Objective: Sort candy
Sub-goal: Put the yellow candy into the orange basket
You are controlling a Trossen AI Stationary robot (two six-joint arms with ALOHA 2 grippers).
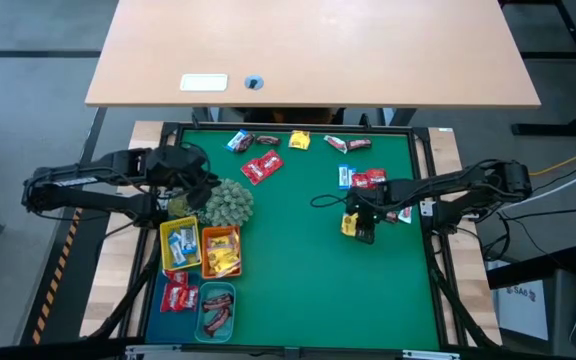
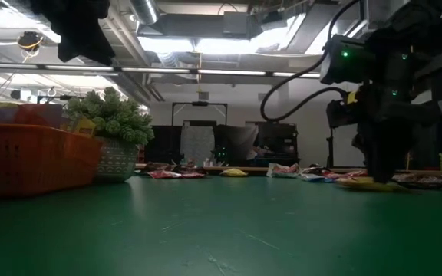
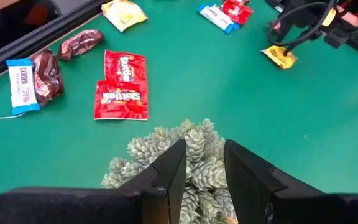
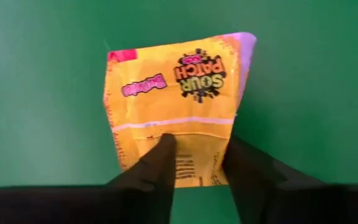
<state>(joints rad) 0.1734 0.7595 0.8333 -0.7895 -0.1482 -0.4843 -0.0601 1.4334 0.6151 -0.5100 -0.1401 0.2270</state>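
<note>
Wrapped candy lies loose on the green mat: red packets (image 1: 261,167), a yellow one (image 1: 299,140), dark bars (image 1: 265,139) and blue-white wrappers (image 1: 346,177). A yellow square packet (image 4: 176,93) lies flat at the mat's right middle, with my right gripper (image 1: 360,232) closing on it from above. My left gripper (image 3: 204,162) hangs open over the grey-green spiky plant ball (image 1: 228,203), holding nothing. Sorted candy fills the small yellow (image 1: 164,243), orange (image 1: 220,232) and teal (image 1: 216,288) trays at the near left. My right gripper has its two fingers (image 4: 160,162) on one end of the yellow packet (image 4: 194,134), that end lying between them. The fingers point steeply down from above. The packet rests flat on the mat, one side edge (image 4: 247,50) curled up a little.
The plant ball stands just far of the trays. More red packets (image 1: 178,295) lie beside the teal tray. A black frame (image 1: 426,180) edges the mat, and a wooden desk (image 1: 308,50) stands beyond its far side. The mat's middle and near right are bare green.
</note>
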